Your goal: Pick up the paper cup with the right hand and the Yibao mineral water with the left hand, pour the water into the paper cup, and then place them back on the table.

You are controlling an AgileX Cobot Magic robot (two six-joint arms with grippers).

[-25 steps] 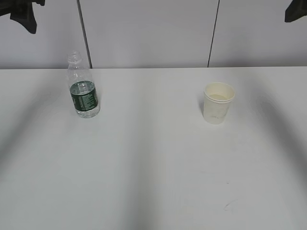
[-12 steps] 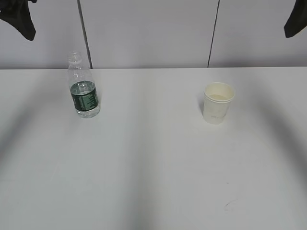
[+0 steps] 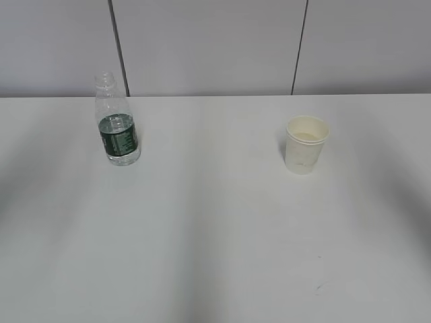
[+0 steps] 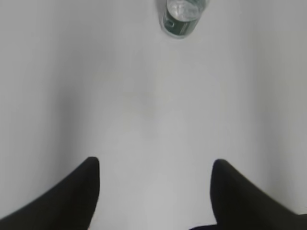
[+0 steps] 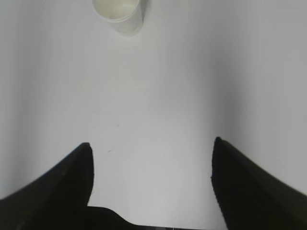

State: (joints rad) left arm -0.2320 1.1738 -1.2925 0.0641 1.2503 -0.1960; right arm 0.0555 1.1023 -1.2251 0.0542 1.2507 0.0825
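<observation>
Bottle [image 3: 116,122] upright on the left of the table [image 3: 215,229], uncapped, green label band around its lower half, clear water inside. Cup [image 3: 306,144] upright on the right, well apart from the bottle, rim up, cream interior showing. Both resting on the white top, touched by nothing. A small dark scuff [image 3: 319,289] near the front right.

In the exterior view, no arm visible.

From the left wrist: left gripper [image 4: 156,191] spread wide, two dark fingers [image 4: 72,196] at the bottom corners, nothing between them, bare table below; bottle [image 4: 181,17] far ahead at the top edge, seen from above.

From the right wrist: right gripper [image 5: 152,179] likewise spread wide and empty, fingers [image 5: 249,187] framing bare table; cup [image 5: 120,14] far ahead at the top edge, left of centre.
</observation>
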